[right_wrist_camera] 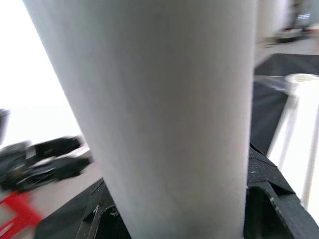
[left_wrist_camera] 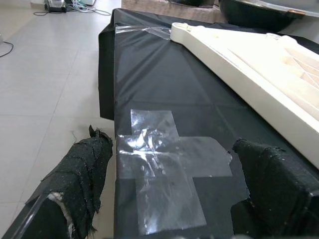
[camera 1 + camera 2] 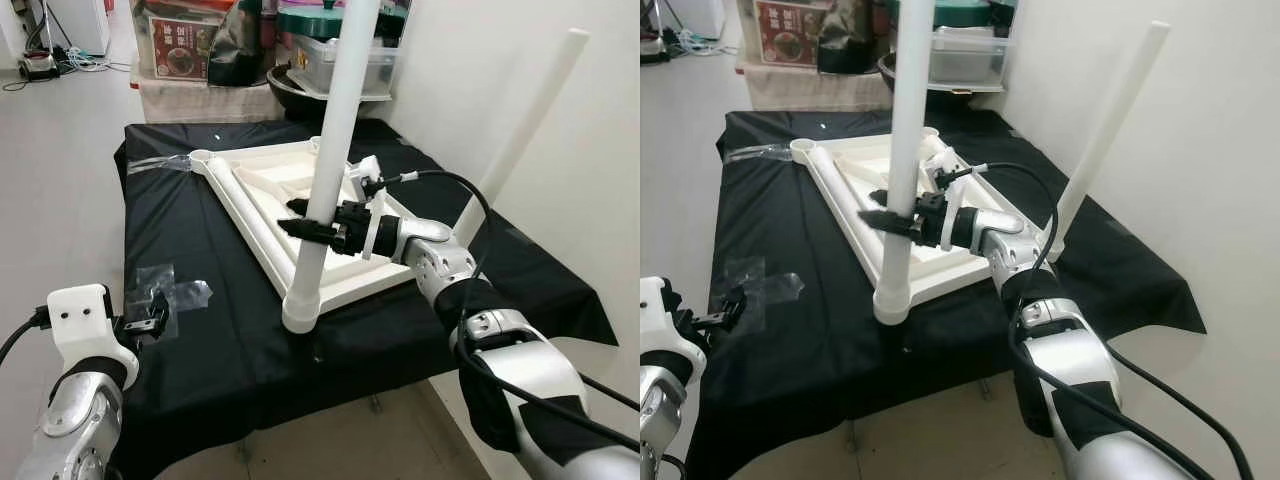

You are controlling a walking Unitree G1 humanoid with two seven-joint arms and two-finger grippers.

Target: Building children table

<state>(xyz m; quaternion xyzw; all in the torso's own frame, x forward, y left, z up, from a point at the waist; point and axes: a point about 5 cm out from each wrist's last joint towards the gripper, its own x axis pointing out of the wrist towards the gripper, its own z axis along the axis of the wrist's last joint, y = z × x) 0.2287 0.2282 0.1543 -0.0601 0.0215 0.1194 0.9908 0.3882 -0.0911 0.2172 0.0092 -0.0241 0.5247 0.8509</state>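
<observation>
An upturned cream tabletop point(image 3: 345, 275) lies on the black-covered table point(image 3: 210, 330). A white table leg point(image 3: 333, 150) stands upright in the tabletop's near corner socket point(image 3: 300, 310). My right gripper point(image 3: 305, 220) is shut on this leg about midway up; the leg point(image 1: 164, 124) sits between the black pads in the right wrist view. A second white leg point(image 3: 520, 130) stands at the right in another corner socket. My left gripper point(image 3: 150, 318) is open at the table's near left edge, its fingers point(image 2: 82, 174) over clear tape point(image 2: 169, 164) and holding nothing.
Boxes, a dark bowl point(image 3: 300, 95) and a lidded container point(image 3: 340, 55) crowd the far end behind the table. A white wall point(image 3: 600, 150) runs close on the right. Tiled floor point(image 3: 50, 180) lies open to the left, with cables point(image 3: 60, 62) in the far corner.
</observation>
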